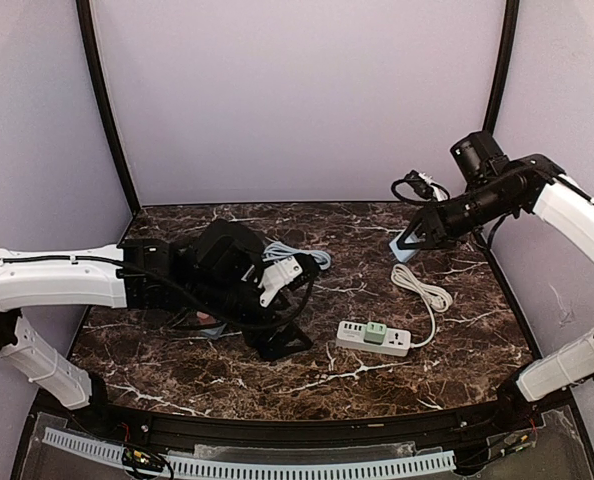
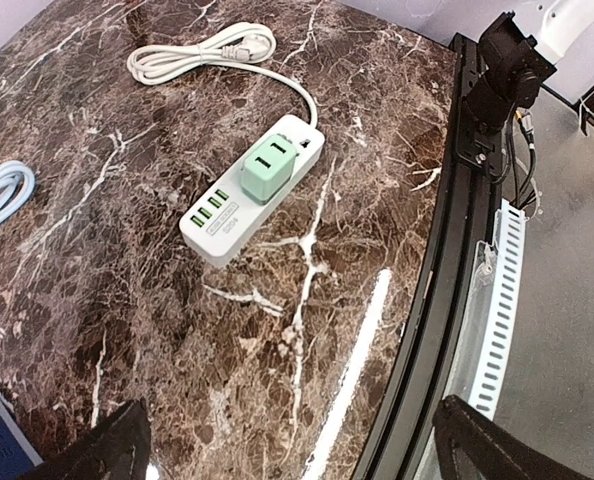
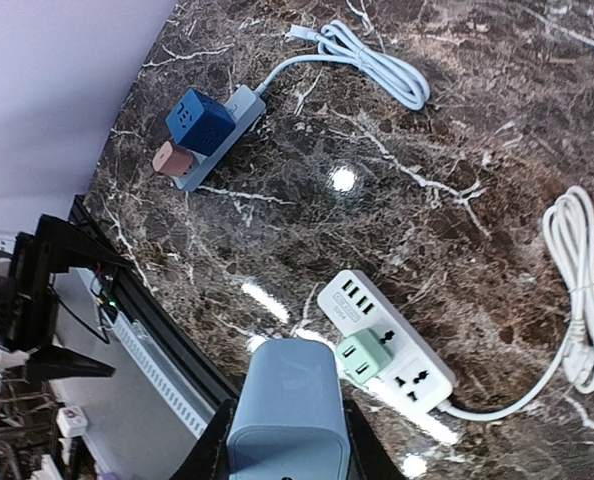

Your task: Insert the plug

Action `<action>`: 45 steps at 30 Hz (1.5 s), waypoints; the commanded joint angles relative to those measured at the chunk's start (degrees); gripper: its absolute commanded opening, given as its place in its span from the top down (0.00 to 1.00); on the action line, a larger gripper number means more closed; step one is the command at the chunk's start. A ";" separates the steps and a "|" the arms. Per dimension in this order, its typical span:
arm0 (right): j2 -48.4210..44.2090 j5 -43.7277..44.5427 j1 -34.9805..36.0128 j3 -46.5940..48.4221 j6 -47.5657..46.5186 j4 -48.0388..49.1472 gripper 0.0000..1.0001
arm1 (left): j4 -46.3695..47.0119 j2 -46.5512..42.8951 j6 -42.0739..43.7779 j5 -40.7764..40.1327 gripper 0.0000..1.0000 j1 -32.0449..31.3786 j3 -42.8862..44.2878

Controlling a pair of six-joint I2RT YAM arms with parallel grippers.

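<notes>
My right gripper [image 1: 413, 238] is shut on a light blue plug adapter [image 1: 405, 250] and holds it above the table's back right. In the right wrist view the adapter [image 3: 287, 400] sits between the fingers [image 3: 209, 445]. A white power strip [image 1: 373, 337] lies at centre right with a green adapter [image 1: 376, 331] plugged into it. It also shows in the right wrist view [image 3: 389, 343] and the left wrist view [image 2: 249, 195]. My left gripper [image 1: 282, 343] is open and empty, well above the table left of the strip, with fingers [image 2: 105, 448] spread wide.
The strip's white cord [image 1: 423, 287] is coiled behind it. A grey-blue power strip [image 3: 217, 140] carries a blue cube [image 3: 199, 122] and a pink adapter [image 3: 170, 158], mostly hidden under my left arm in the top view. Its light blue cable [image 1: 299, 255] lies at the back. The black table rim [image 2: 447, 250] is near.
</notes>
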 commanded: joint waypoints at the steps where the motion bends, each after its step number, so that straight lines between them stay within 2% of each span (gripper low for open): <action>1: -3.56 4.84 -0.28 -1.78 -8.79 -0.58 1.00 | -1.10 -5.87 1.43 -2.52 0.01 -0.25 -3.44; 9: -4.44 7.99 -0.20 -3.07 -17.66 0.77 1.00 | -4.69 -10.49 4.02 -3.32 0.01 -0.16 -5.26; 17: -2.72 11.52 -0.15 -6.79 -32.10 1.86 1.00 | -8.48 -12.98 5.24 -4.11 0.01 -0.15 -4.84; 23: -0.58 10.27 -0.20 -7.99 -40.58 -0.48 1.00 | -9.92 -15.31 3.65 -5.31 0.01 -0.15 -5.61; 34: 1.55 7.96 0.10 -15.26 -49.79 -3.58 1.00 | -9.55 -16.44 -0.28 -8.37 0.01 -0.10 -5.77; 45: -0.31 8.51 1.96 -23.03 -52.08 0.01 1.00 | -8.42 -14.30 -3.38 -8.35 0.02 -0.15 -4.27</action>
